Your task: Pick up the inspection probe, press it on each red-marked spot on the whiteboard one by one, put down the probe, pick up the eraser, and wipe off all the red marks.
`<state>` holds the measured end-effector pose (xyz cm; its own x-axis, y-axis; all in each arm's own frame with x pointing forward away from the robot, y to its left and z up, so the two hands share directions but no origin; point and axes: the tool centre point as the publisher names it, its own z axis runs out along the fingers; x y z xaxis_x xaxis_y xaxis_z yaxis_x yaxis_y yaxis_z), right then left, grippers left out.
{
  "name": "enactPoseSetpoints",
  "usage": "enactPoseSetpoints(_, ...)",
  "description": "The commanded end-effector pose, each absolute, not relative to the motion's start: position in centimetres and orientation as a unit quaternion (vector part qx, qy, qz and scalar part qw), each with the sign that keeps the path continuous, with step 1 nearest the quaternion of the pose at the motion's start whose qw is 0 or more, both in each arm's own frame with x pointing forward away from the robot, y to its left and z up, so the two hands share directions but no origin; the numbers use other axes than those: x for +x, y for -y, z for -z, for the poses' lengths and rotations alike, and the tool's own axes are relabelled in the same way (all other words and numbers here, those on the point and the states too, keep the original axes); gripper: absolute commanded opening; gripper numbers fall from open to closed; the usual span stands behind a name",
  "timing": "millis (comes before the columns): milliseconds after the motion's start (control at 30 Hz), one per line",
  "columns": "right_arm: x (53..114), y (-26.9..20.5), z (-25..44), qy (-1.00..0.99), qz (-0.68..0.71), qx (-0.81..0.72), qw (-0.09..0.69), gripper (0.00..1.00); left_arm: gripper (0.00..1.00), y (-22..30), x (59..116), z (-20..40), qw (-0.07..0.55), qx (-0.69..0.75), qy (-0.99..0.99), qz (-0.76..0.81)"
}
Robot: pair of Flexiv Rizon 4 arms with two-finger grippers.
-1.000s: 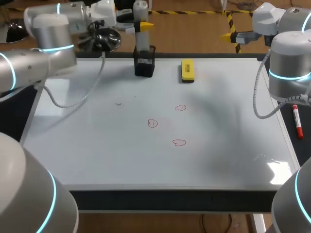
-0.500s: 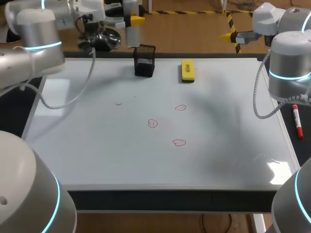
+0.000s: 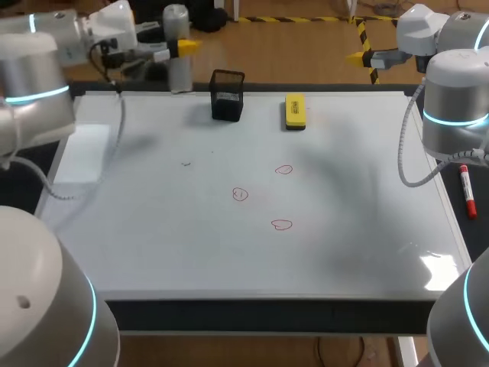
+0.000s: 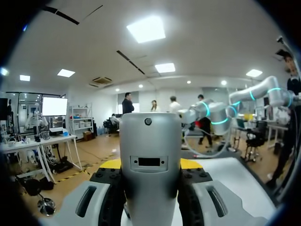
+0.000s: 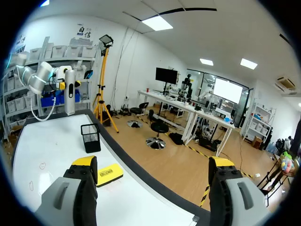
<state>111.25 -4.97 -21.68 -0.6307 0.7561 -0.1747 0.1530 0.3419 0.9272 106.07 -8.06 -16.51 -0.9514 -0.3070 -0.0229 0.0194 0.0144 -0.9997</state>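
Observation:
My left gripper (image 3: 180,47) is shut on the grey cylindrical inspection probe (image 3: 177,65), held upright above the whiteboard's far left edge, to the left of the black holder (image 3: 227,95). In the left wrist view the probe (image 4: 150,155) fills the space between the yellow tips of the left gripper (image 4: 150,165). Three red marks (image 3: 283,170) (image 3: 240,194) (image 3: 281,224) lie mid-board on the whiteboard (image 3: 153,245). The yellow eraser (image 3: 295,111) lies near the far edge. My right gripper (image 3: 365,55) hangs open beyond the far right corner; between the fingers of the right gripper (image 5: 153,172) there is nothing.
A faint small mark (image 3: 186,163) sits left of the red ones. A red marker (image 3: 466,191) lies off the board's right edge. In the right wrist view the holder (image 5: 90,136) and eraser (image 5: 109,174) stand along the board's edge.
My left arm has lifted the probe out of the black holder and carried it leftwards. The right arm has not moved.

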Motion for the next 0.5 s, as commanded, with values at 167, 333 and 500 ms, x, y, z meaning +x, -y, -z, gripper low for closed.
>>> enactPoseSetpoints(167,111.3,5.0,21.7,-0.76,-0.489,0.299,0.307,1.0,0.0,5.8,103.4,17.2,0.186,-0.164,-0.685,0.686)
enactPoseSetpoints(333,111.3,5.0,21.7,-0.76,-0.489,0.299,0.307,1.0,0.0,4.5,102.6,17.7,0.193,-0.173,-0.681,0.685)
enactPoseSetpoints(500,111.3,5.0,21.7,-0.76,-0.489,0.299,0.307,1.0,0.0,3.3,102.0,18.3,0.198,-0.184,-0.675,0.686)
